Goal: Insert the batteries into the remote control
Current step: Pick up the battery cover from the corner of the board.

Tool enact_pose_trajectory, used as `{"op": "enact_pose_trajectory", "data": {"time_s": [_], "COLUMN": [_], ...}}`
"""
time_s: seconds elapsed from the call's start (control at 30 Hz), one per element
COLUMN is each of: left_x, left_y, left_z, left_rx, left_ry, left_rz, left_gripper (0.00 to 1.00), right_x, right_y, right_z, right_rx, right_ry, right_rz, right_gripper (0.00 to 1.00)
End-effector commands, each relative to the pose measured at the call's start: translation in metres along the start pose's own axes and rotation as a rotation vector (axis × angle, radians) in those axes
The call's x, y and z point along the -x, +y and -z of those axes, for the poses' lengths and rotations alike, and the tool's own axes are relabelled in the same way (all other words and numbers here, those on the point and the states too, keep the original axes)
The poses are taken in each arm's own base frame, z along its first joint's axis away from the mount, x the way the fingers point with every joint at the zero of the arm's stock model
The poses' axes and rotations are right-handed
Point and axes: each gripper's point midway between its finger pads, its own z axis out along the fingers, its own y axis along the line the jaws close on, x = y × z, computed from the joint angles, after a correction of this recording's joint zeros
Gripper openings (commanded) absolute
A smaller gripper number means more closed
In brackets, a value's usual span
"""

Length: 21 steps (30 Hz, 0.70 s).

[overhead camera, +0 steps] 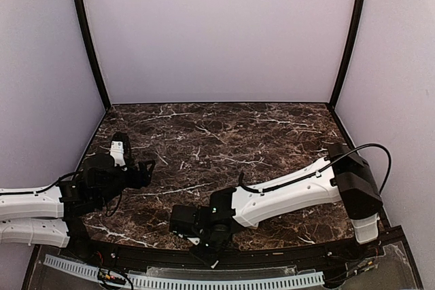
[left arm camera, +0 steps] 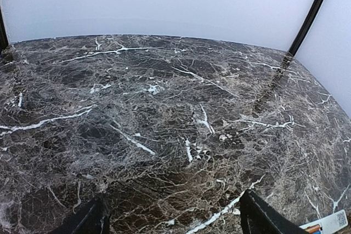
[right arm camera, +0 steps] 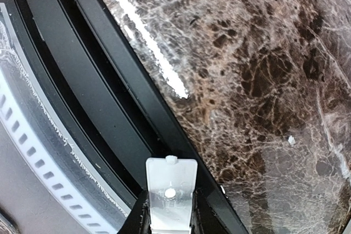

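The right tool is pinched nearly closed on a small flat white cover piece, held over the dark rail at the near edge of the marbled surface; in the overhead view this right tool sits low beside the arm bases. The cover looks thin, stiff and light, likely to slip or flex if squeezed on its faces, so the edge grip shown suits it. The left tool stands wide open with nothing between its fingers, hovering above bare marble; overhead, the left tool points toward the middle of the surface. Just off its right fingertip, at the frame's corner, lies the end of the remote control, with what appears to be an orange battery seated in it. The blue one cannot be made out. The remote looks rigid, smooth and slippery; its long sides seem the safest hold.
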Motion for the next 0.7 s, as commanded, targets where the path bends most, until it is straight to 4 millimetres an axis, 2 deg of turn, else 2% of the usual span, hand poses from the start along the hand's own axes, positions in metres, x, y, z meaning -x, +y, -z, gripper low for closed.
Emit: {"op": "enact_pose_trajectory", "data": {"time_s": [0.0, 0.37, 0.67], "left_x": [0.002, 0.007, 0.005], "left_y": [-0.013, -0.044, -0.057], "left_z": [0.002, 0.011, 0.018], "left_rx": [-0.076, -0.194, -0.233], "left_ry": [-0.018, -0.061, -0.066], "left_rz": [-0.019, -0.109, -0.171], "left_gripper": [0.81, 0.8, 0.8], "right_x": [0.007, 0.005, 0.002], "right_y": [-0.057, -0.06, -0.073], "right_z": [-0.005, 0.008, 0.016], "right_rx": [-0.159, -0.159, -0.179], "right_ry": [-0.026, -0.04, -0.051], "right_rz": [-0.042, -0.044, -0.047], "right_gripper": [0.11, 0.11, 0.12]}}
